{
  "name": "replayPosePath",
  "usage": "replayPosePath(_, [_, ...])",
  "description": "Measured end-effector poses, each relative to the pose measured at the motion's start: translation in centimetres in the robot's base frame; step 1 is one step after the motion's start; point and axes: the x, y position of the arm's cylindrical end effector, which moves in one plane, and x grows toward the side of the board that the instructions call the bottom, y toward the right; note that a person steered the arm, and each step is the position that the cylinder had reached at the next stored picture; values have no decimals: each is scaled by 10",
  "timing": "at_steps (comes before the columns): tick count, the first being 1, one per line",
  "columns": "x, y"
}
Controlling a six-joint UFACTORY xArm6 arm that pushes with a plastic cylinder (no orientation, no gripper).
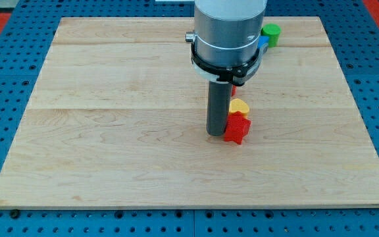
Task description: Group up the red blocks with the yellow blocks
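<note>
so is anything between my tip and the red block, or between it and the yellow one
Nothing visible. My tip sits right against the red block's left side, and the yellow block touches the red one just above it in the view.

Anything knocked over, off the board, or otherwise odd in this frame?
Nothing stands out. My tip sits against the red star block, which touches the yellow block. The green block and blue block sit at the board's top edge.

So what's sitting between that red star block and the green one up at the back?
In the camera view, a yellow block touches the red star; beyond it a partly hidden red piece, bare wood, then a blue block beside the green block.
</note>
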Motion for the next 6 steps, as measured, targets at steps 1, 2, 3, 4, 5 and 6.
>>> replayPosePath(1, [48,-11])
replayPosePath(2, [65,12])
replayPosePath(3, [35,44])
replayPosePath(4, [-1,31])
replayPosePath(5, [-18,-9])
replayPosePath(6, [-54,-13])
